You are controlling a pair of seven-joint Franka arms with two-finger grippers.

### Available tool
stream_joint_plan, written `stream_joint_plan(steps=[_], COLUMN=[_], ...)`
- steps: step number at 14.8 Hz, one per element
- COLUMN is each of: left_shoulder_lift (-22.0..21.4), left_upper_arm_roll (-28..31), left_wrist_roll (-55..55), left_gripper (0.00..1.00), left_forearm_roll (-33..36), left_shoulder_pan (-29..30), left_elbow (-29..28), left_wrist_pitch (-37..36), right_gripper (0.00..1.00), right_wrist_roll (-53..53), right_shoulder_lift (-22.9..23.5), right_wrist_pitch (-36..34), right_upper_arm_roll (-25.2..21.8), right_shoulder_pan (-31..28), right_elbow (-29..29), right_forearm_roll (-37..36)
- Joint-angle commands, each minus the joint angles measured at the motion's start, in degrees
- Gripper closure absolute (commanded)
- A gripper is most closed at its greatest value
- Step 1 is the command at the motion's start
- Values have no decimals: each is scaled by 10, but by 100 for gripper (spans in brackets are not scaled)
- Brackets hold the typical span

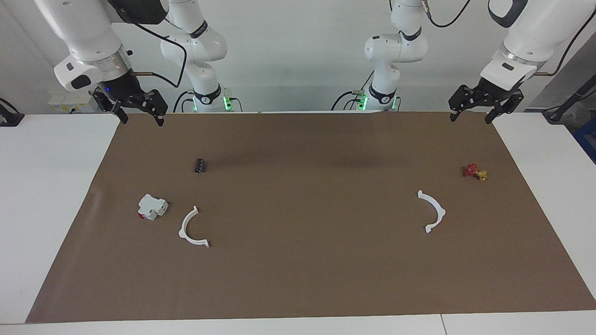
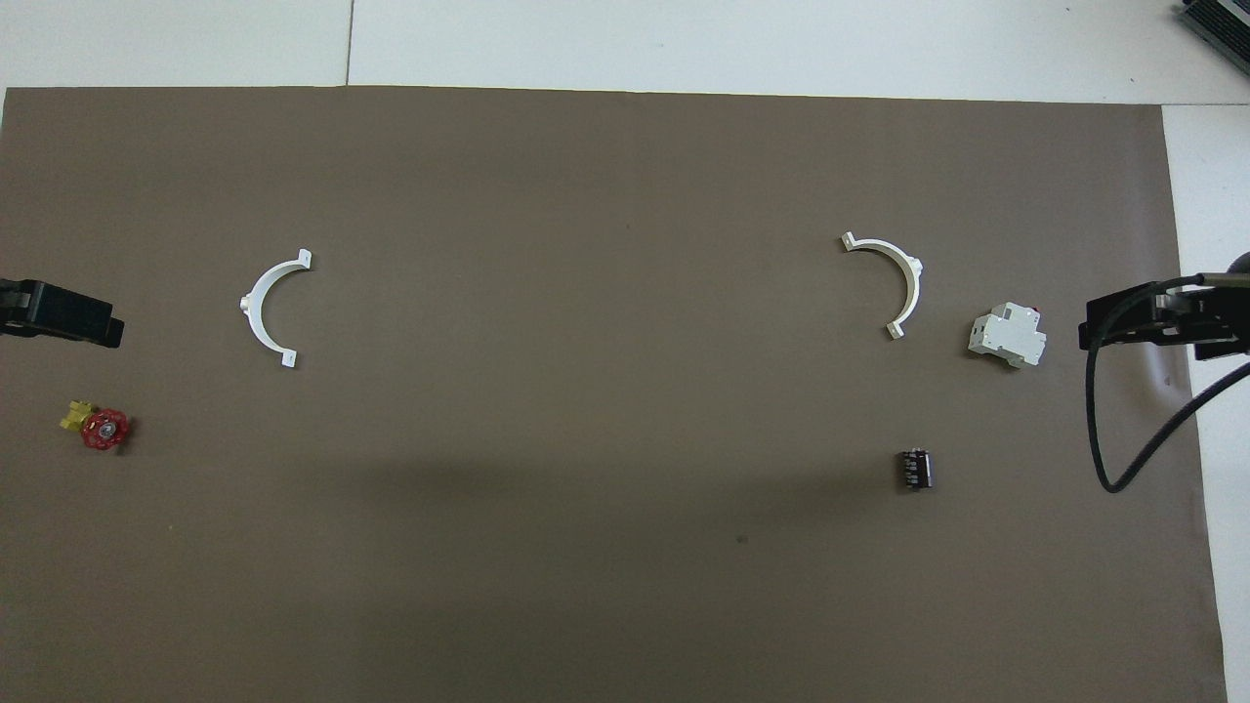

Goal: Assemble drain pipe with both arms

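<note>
Only the facing view shows both pincers whole: the left gripper [image 1: 471, 116] and right gripper [image 1: 138, 116] hang with fingers apart, empty, over the brown mat's [image 1: 298, 279] two short sides. The two white half-rings lie well apart, one [image 1: 432, 210] toward the left arm's end, the other [image 1: 192, 229] just beside the white-and-red block [image 1: 152, 206].

Overhead view: we see only a tip of the left gripper [image 2: 61, 318] at the frame edge; the arm is cut off. The right gripper [image 2: 1157, 317] is likewise clipped by the edge, partly crossed by its black cable [image 2: 1099, 410]. Facing view: both arms' upper links run out of the top. Markings on the small black cylinder [image 1: 200, 165] are too small for us to read.
</note>
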Motion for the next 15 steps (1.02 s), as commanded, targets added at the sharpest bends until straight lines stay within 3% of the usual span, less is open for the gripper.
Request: stream_joint_plan(steps=[1, 6, 12, 15], left_shoulder_lift=[-7, -7, -7, -7], left_upper_arm_roll=[1, 1, 1, 1], left_wrist_roll=[-2, -2, -2, -2], left_gripper=[0, 0, 0, 0], left_forearm_roll=[-8, -8, -8, -8], left_shoulder_pan=[3, 3, 3, 3], left_elbow=[-7, -7, -7, -7], left_wrist_pitch=[-5, -5, -5, -5], right_gripper=[0, 0, 0, 0], right_wrist_roll=[-8, -16, -147, -224], right_shoulder_lift=[-2, -4, -7, 56], right_wrist_pitch=[-2, -1, 108, 204], right_upper_arm_roll=[2, 2, 2, 3], right_shoulder_pan=[-4, -4, -8, -7], right_elbow=[0, -8, -63, -81], right_forearm_roll=[7, 7, 7, 12])
